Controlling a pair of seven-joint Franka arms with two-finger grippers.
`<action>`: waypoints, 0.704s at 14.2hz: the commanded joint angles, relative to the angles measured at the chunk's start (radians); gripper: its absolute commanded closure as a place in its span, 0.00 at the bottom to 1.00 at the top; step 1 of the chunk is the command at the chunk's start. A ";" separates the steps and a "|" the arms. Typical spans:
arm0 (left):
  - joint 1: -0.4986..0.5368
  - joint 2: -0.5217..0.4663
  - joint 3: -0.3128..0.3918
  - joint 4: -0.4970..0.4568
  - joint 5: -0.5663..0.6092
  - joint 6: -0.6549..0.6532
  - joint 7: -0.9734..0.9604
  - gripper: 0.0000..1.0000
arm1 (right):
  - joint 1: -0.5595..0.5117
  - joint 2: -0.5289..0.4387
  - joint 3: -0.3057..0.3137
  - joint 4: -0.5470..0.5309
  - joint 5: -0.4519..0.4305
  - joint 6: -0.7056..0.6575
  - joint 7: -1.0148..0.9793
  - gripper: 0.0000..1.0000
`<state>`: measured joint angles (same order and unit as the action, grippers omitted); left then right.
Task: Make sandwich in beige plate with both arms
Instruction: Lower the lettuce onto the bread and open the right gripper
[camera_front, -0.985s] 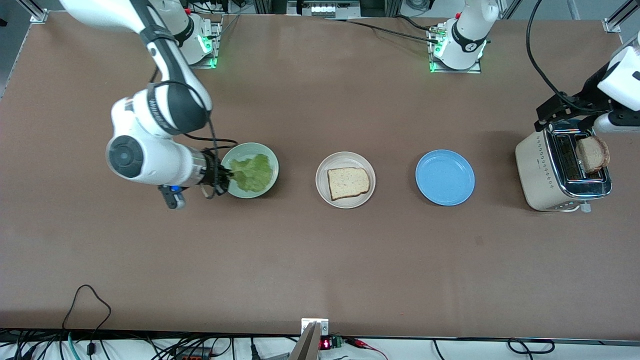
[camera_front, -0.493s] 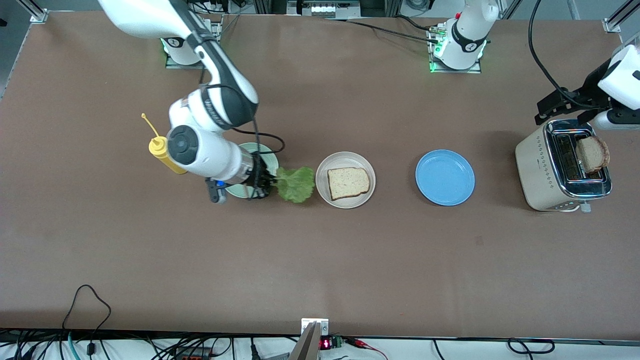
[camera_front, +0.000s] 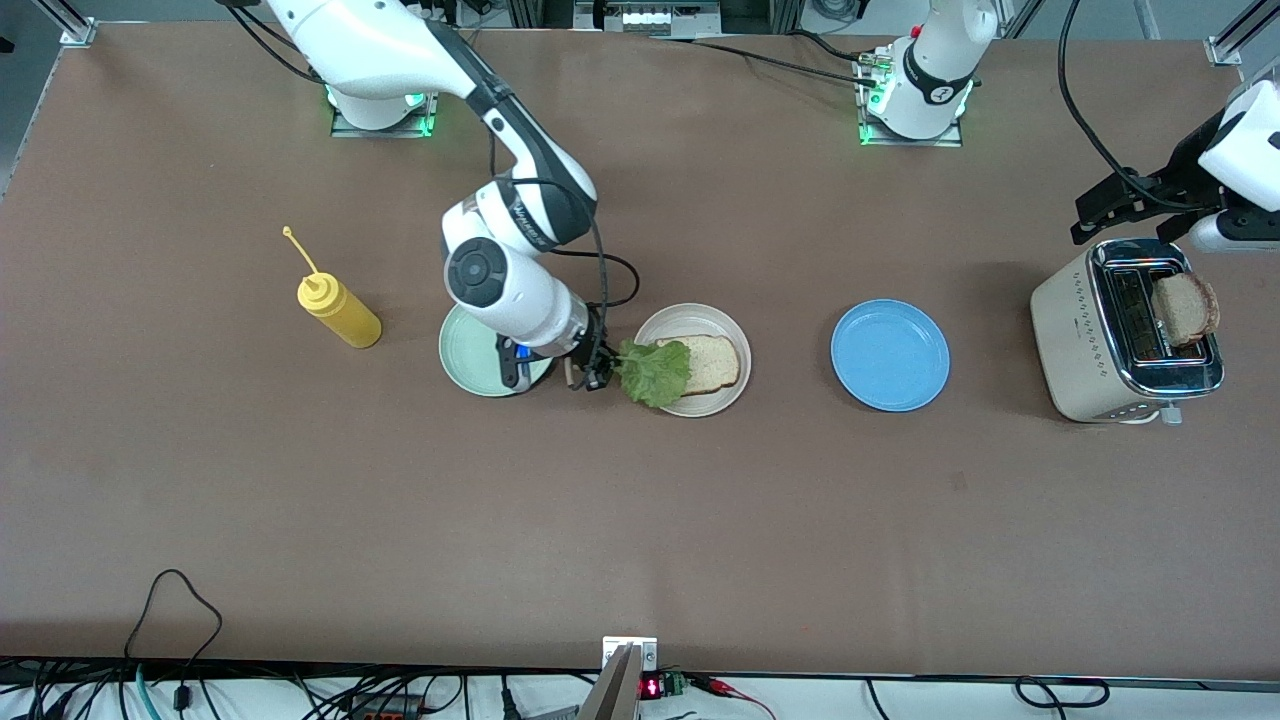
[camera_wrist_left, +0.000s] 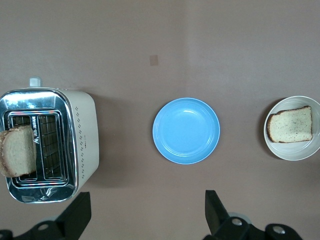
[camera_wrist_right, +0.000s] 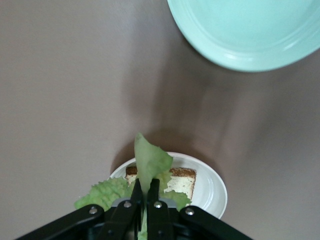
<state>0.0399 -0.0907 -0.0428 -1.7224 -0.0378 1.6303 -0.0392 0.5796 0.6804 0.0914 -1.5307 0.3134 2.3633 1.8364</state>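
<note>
right gripper (camera_front: 598, 372): pinched tight on lettuce leaf (camera_front: 655, 372), over beige plate (camera_front: 690, 318) edge | bread slice (camera_front: 712, 362) on plate | left gripper (camera_wrist_left: 145, 212): wide open, holding nothing, above toaster (camera_front: 1110, 345)

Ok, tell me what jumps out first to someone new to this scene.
First the right gripper, shut on a lettuce leaf hanging over the edge of the beige plate, where a bread slice lies. Next the toaster at the left arm's end, a second slice sticking out, the left gripper open above it.
</note>
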 joint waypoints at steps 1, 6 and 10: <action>0.032 -0.012 -0.003 -0.006 0.004 0.006 0.007 0.00 | 0.055 0.039 -0.012 0.011 0.016 0.060 0.040 1.00; 0.044 -0.004 -0.002 -0.005 0.004 0.008 0.007 0.00 | 0.091 0.061 -0.012 0.012 0.018 0.106 0.061 1.00; 0.046 0.003 0.000 -0.005 0.006 0.020 0.007 0.00 | 0.103 0.067 -0.012 0.015 0.019 0.109 0.061 1.00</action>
<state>0.0794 -0.0875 -0.0413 -1.7240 -0.0377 1.6330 -0.0384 0.6610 0.7402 0.0908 -1.5278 0.3137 2.4649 1.8870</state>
